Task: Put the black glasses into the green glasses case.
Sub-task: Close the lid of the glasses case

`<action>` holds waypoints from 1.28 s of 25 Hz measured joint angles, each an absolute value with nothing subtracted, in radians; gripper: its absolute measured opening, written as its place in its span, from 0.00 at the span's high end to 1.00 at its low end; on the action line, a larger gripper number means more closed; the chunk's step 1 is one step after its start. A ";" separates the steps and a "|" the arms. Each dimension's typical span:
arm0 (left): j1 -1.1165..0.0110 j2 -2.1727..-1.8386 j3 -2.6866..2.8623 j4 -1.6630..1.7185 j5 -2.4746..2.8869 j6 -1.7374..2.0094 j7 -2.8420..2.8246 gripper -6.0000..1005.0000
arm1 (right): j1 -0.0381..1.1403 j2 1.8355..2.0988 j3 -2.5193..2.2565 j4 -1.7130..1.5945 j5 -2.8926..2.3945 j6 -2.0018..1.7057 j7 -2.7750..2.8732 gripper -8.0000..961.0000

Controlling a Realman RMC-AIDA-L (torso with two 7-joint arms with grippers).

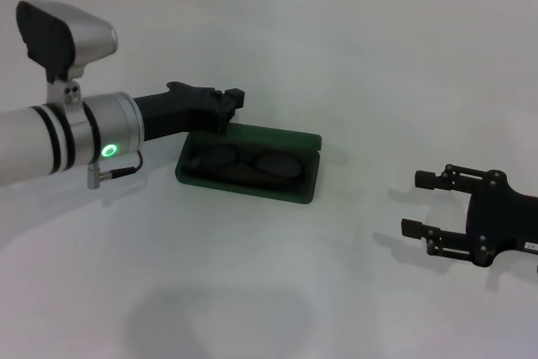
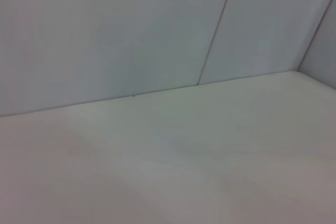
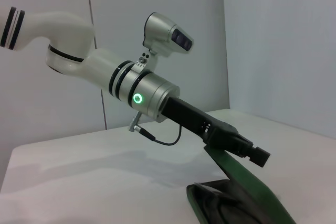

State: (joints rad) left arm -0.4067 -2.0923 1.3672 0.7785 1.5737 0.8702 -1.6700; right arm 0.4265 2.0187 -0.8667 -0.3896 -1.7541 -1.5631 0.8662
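A bare robot test bench in a lab-like room.

The plain white matte tabletop [image 1: 277,292] runs back to pale panelled walls [image 2: 131,35] split by thin dark vertical seams, with no furniture or household clutter anywhere. A silver-and-white jointed robot arm [image 3: 105,72] with a glowing green ring light reaches in from the left, its grey wrist camera [image 3: 168,35] on top.

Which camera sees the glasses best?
The head view: the black glasses lie inside the open green case, both lenses showing. The right wrist view shows the case from the side, with just part of the glasses visible inside. The left wrist view shows neither.
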 joint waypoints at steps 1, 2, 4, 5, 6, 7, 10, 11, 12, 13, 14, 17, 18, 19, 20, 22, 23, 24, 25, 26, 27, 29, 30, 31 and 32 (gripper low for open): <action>-0.403 -2.092 1.361 0.779 1.574 0.881 -1.661 0.91 | 0.426 2.019 -0.867 -0.390 -1.754 -1.563 0.867 0.29; -0.401 -2.092 1.357 0.779 1.574 0.888 -1.655 0.91 | 0.427 2.019 -0.867 -0.390 -1.753 -1.563 0.867 0.29; -0.393 -2.092 1.342 0.773 1.562 0.918 -1.623 0.91 | 0.426 2.020 -0.867 -0.390 -1.753 -1.563 0.868 0.29; -0.390 -2.092 1.338 0.772 1.557 0.926 -1.613 0.91 | 0.426 2.020 -0.867 -0.390 -1.753 -1.562 0.868 0.29; -0.386 -2.092 1.335 0.768 1.546 0.937 -1.591 0.91 | 0.427 2.020 -0.867 -0.390 -1.752 -1.562 0.868 0.29; -0.384 -2.092 1.334 0.765 1.539 0.944 -1.577 0.90 | 0.426 2.020 -0.867 -0.390 -1.752 -1.562 0.868 0.29; -0.379 -2.092 1.334 0.751 1.522 0.954 -1.541 0.90 | 0.426 2.020 -0.867 -0.390 -1.752 -1.559 0.868 0.29; -0.379 -2.091 1.334 0.744 1.521 0.954 -1.536 0.90 | 0.426 2.020 -0.867 -0.390 -1.752 -1.559 0.868 0.29; -0.379 -2.091 1.334 0.740 1.521 0.954 -1.532 0.90 | 0.426 2.020 -0.867 -0.390 -1.752 -1.559 0.868 0.29; -0.379 -2.091 1.334 0.738 1.521 0.954 -1.529 0.90 | 0.426 2.020 -0.867 -0.390 -1.752 -1.558 0.868 0.29; -0.379 -2.091 1.334 0.735 1.521 0.955 -1.526 0.90 | 0.426 2.020 -0.867 -0.390 -1.752 -1.558 0.868 0.29; -0.377 -2.091 1.334 0.733 1.523 0.962 -1.519 0.90 | 0.426 2.020 -0.867 -0.390 -1.752 -1.556 0.868 0.29; -0.375 -2.091 1.335 0.733 1.524 0.968 -1.514 0.90 | 0.426 2.020 -0.867 -0.390 -1.752 -1.555 0.868 0.29; -0.371 -2.091 1.335 0.733 1.524 0.975 -1.505 0.90 | 0.426 2.020 -0.867 -0.390 -1.752 -1.555 0.868 0.29; -0.369 -2.091 1.335 0.733 1.524 0.977 -1.499 0.90 | 0.427 2.020 -0.867 -0.390 -1.752 -1.555 0.868 0.29; -0.363 -2.091 1.335 0.732 1.524 0.981 -1.484 0.90 | 0.427 2.020 -0.867 -0.390 -1.752 -1.555 0.868 0.29; -0.359 -2.091 1.335 0.731 1.524 0.983 -1.474 0.90 | 0.428 2.020 -0.867 -0.390 -1.752 -1.554 0.868 0.29; -0.357 -2.091 1.335 0.728 1.523 0.984 -1.466 0.90 | 0.428 2.020 -0.867 -0.390 -1.752 -1.554 0.868 0.29; -0.355 -2.091 1.335 0.722 1.514 0.988 -1.452 0.90 | 0.428 2.020 -0.867 -0.390 -1.752 -1.554 0.868 0.29; -0.354 -2.091 1.335 0.711 1.500 0.995 -1.433 0.90 | 0.428 2.020 -0.867 -0.390 -1.752 -1.554 0.869 0.29; -0.354 -2.091 1.335 0.701 1.486 1.002 -1.416 0.90 | 0.428 2.020 -0.867 -0.390 -1.752 -1.554 0.869 0.29; -0.354 -2.089 1.335 0.675 1.450 1.019 -1.374 0.90 | 0.429 2.020 -0.867 -0.390 -1.752 -1.554 0.869 0.29; -0.354 -2.089 1.334 0.666 1.439 1.024 -1.358 0.90 | 0.430 2.020 -0.867 -0.390 -1.752 -1.554 0.870 0.29; -0.354 -2.089 1.333 0.660 1.432 1.026 -1.345 0.90 | 0.430 2.020 -0.867 -0.390 -1.752 -1.554 0.870 0.29; -0.354 -2.089 1.332 0.657 1.430 1.027 -1.338 0.90 | 0.431 2.020 -0.867 -0.390 -1.752 -1.554 0.870 0.29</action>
